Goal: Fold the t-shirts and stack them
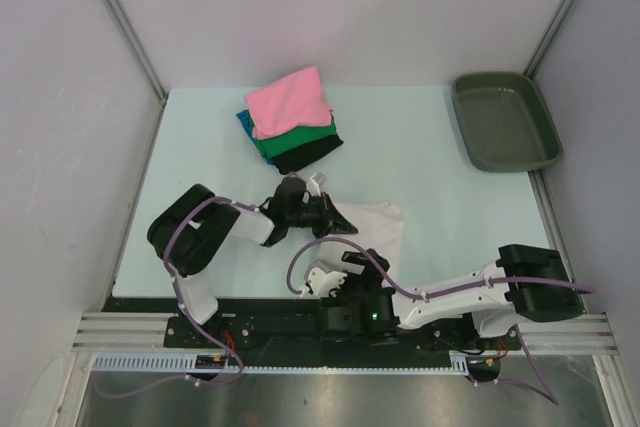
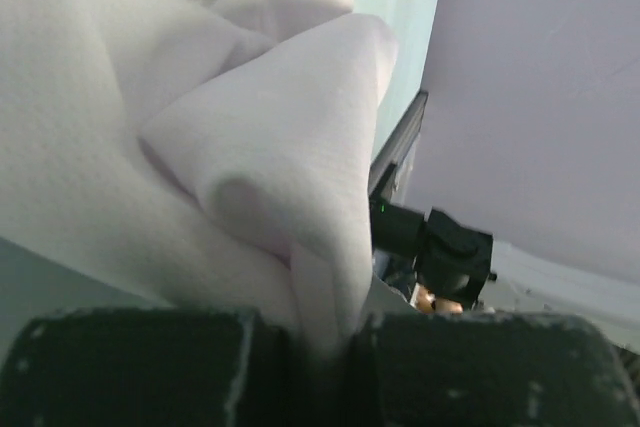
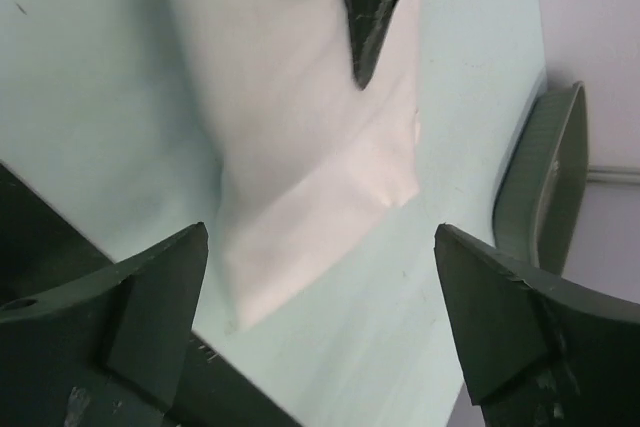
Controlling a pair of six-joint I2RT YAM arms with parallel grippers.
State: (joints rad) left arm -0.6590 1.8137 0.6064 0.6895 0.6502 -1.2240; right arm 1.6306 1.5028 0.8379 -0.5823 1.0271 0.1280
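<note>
Your right fingers (image 3: 130, 297) are spread wide and hold nothing, above the tabletop (image 1: 430, 187) by the near end of the white t-shirt (image 1: 378, 222). Just beyond, your left fingers (image 2: 140, 367) are pinched tight on a raised fold of that white t-shirt, which lies rumpled at the tabletop's near middle. Farther back is a folded stack: pink t-shirt (image 1: 290, 99) on top, green t-shirt (image 1: 300, 139), black t-shirt (image 1: 310, 154), teal-blue t-shirt lowest. The tray (image 1: 500, 127) sits far right, well apart.
</note>
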